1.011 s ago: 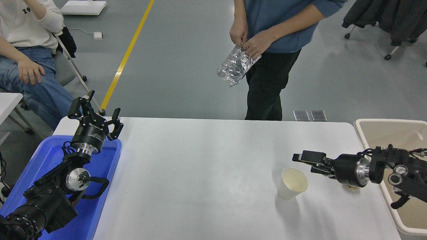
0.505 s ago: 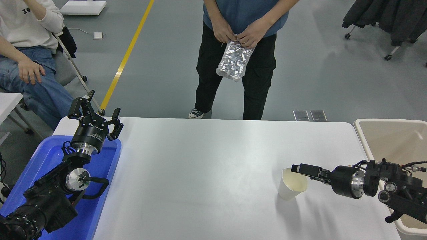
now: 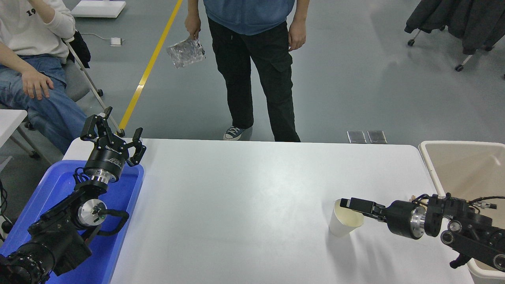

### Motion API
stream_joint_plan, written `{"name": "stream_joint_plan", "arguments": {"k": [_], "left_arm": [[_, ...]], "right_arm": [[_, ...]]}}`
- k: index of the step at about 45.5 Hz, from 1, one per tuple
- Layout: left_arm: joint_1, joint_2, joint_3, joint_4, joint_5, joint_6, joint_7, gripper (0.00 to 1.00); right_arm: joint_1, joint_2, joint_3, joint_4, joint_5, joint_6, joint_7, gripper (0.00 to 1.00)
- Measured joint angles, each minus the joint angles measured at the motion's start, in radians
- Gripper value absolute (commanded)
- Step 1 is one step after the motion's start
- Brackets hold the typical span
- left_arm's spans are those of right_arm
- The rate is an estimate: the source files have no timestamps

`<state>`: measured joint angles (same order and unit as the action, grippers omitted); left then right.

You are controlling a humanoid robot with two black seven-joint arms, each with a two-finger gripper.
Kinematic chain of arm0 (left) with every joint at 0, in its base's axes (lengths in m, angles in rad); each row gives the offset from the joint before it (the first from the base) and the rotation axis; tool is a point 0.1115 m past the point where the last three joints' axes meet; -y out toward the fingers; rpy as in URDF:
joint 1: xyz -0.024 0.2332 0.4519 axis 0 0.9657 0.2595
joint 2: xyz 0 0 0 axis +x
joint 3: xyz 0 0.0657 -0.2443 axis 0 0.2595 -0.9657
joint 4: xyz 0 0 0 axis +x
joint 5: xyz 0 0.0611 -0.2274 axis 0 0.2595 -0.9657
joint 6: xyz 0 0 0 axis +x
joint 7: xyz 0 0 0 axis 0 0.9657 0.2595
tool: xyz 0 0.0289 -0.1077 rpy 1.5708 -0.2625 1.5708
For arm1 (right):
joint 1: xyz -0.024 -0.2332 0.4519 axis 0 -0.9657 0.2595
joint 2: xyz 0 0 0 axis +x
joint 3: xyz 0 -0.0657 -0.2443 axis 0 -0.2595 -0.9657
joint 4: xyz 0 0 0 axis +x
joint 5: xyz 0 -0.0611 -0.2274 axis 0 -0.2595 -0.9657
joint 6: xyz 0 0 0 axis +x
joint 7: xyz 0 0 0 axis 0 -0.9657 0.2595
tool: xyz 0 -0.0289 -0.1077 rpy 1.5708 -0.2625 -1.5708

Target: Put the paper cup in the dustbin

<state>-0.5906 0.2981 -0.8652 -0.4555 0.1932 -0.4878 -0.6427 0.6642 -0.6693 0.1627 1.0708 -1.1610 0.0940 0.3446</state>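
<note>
The paper cup (image 3: 338,225) stands upright on the white table (image 3: 244,197), right of centre, its cream inside showing. My right gripper (image 3: 349,206) comes in slanting down from the right, and its fingertips lie over the cup's mouth at the rim. Its fingers look apart and the cup is not squeezed. The beige dustbin (image 3: 428,157) stands off the table's right edge, behind my right arm. My left gripper (image 3: 112,136) is parked open above the blue tray at the left.
The blue tray (image 3: 59,185) lies at the table's left edge under my left arm. A person stands at the far side holding a foil bag (image 3: 185,53). Another person sits at the far left. A small brown scrap (image 3: 413,197) shows by my right wrist.
My right gripper has moved left and down, from beside the cup to over its mouth. The standing person has stepped left and lowered the foil bag to one side.
</note>
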Motion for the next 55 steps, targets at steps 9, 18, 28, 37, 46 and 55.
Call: {"name": "stream_joint_plan", "arguments": {"k": [9,18,28,37,46,55], "left_arm": [[0.000,0.000,0.000,0.000,0.000,0.000,0.000,1.00],[0.000,0.000,0.000,0.000,0.000,0.000,0.000,1.00],[0.000,0.000,0.000,0.000,0.000,0.000,0.000,1.00],[0.000,0.000,0.000,0.000,0.000,0.000,0.000,1.00],[0.000,0.000,0.000,0.000,0.000,0.000,0.000,1.00],[0.000,0.000,0.000,0.000,0.000,0.000,0.000,1.00]], "right_arm": [[-0.006,0.027,-0.010,-0.037,0.000,-0.002,0.024,0.68],[-0.011,0.044,-0.031,-0.067,0.000,-0.011,0.046,0.53],[-0.008,0.053,-0.065,-0.089,0.000,-0.030,0.068,0.46],[-0.003,0.055,-0.078,-0.095,0.000,-0.036,0.076,0.31],[0.003,0.055,-0.084,-0.096,0.001,-0.037,0.079,0.04],[0.007,0.054,-0.086,-0.093,0.003,-0.035,0.080,0.00]]}}
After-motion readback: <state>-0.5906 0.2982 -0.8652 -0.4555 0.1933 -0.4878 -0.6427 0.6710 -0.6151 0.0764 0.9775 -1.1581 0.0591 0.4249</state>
